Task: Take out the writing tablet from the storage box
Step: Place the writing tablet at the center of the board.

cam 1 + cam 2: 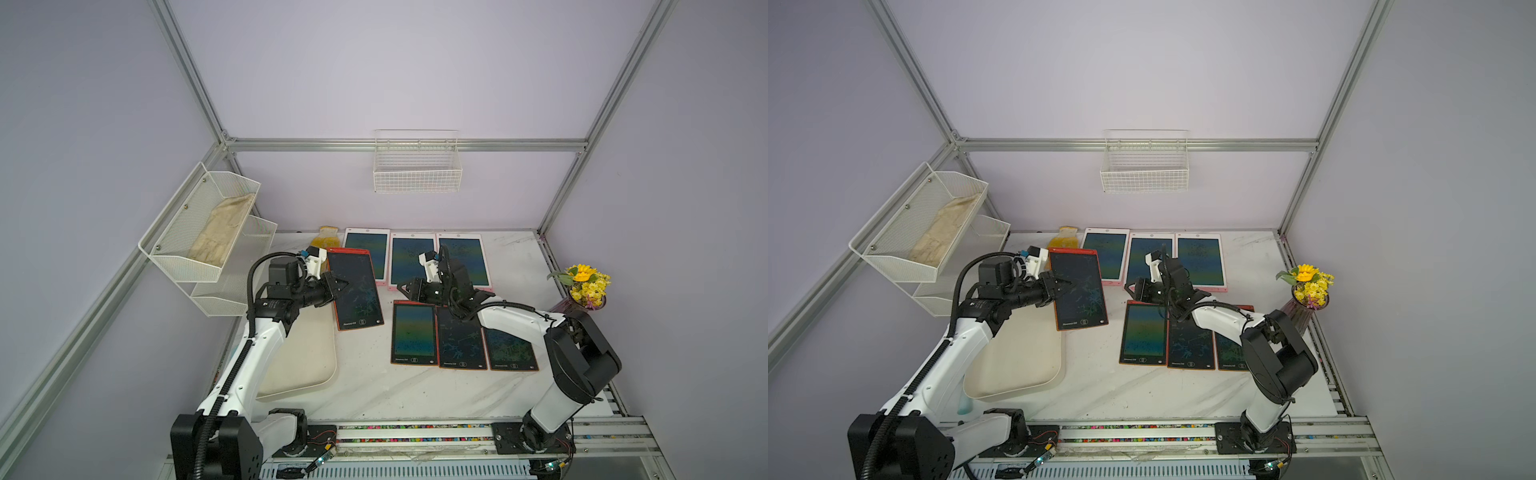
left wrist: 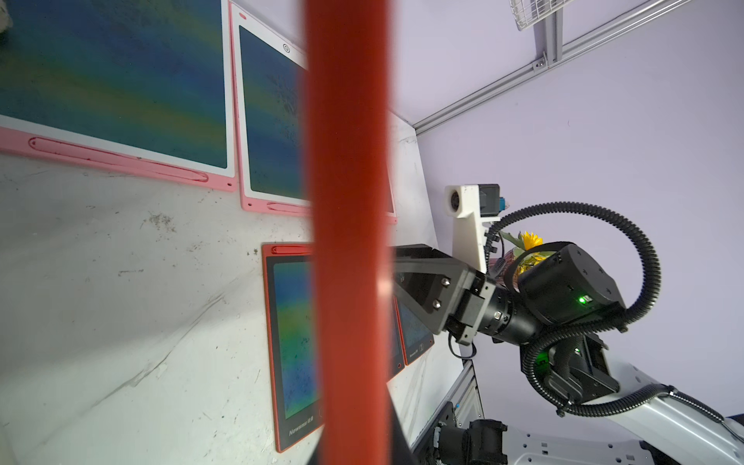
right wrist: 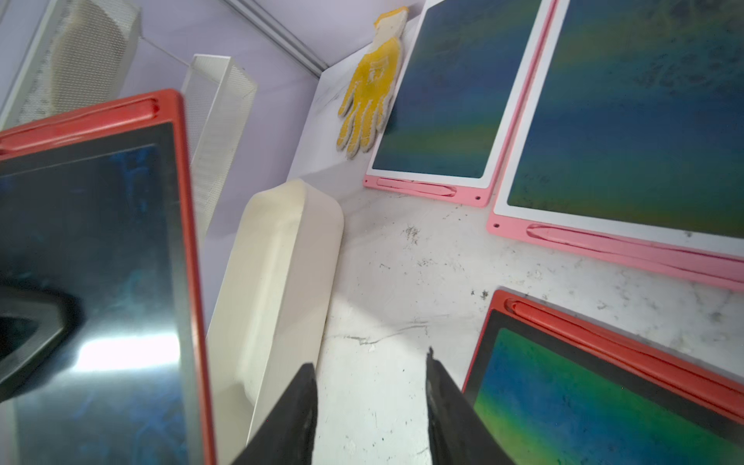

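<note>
Near the storage box (image 1: 303, 365), left pincer (image 1: 343, 286) clamps the raised writing tablet (image 1: 360, 301); right pincer (image 3: 368, 364) open.

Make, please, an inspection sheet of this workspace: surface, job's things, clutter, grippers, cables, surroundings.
Surface: white marbled table, scuffed and specked with dirt.
Job's things: cream storage box at the left, visible part empty; held tablet, red-framed, in the air beside it.
Clutter: three pink tablets and three red tablets flat in two rows; yellow glove at the back; flower vase at the right.
Grippers: left gripper shut on the held tablet; right gripper open, empty.
Cables: left arm's hose and right arm's hose, black, nothing seen caught.
Surroundings: mesh shelf holding a cloth; wire basket on the back wall.
</note>
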`<state>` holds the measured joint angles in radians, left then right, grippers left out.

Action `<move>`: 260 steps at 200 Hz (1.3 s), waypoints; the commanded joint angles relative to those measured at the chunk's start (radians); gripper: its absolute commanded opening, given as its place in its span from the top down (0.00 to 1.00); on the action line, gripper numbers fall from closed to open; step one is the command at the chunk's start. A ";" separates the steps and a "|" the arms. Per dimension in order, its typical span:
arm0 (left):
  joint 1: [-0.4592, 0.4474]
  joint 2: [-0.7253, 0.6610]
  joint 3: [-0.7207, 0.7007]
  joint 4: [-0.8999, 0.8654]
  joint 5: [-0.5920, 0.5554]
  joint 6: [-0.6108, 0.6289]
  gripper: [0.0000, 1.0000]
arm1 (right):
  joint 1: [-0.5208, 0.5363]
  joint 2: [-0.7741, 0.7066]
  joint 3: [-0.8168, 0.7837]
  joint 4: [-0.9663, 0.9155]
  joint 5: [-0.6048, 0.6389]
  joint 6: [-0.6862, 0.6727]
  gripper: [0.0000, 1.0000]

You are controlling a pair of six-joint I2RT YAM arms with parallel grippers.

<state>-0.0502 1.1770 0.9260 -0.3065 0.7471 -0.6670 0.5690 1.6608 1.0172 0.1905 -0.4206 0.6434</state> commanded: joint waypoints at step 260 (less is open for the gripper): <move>-0.168 0.268 -0.055 0.417 0.186 -0.075 0.90 | -0.064 -0.092 -0.143 0.129 -0.216 -0.033 0.51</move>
<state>-0.2165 1.4769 0.8356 0.1055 0.8852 -0.7708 0.5110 1.5921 0.8886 0.2981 -0.6422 0.6117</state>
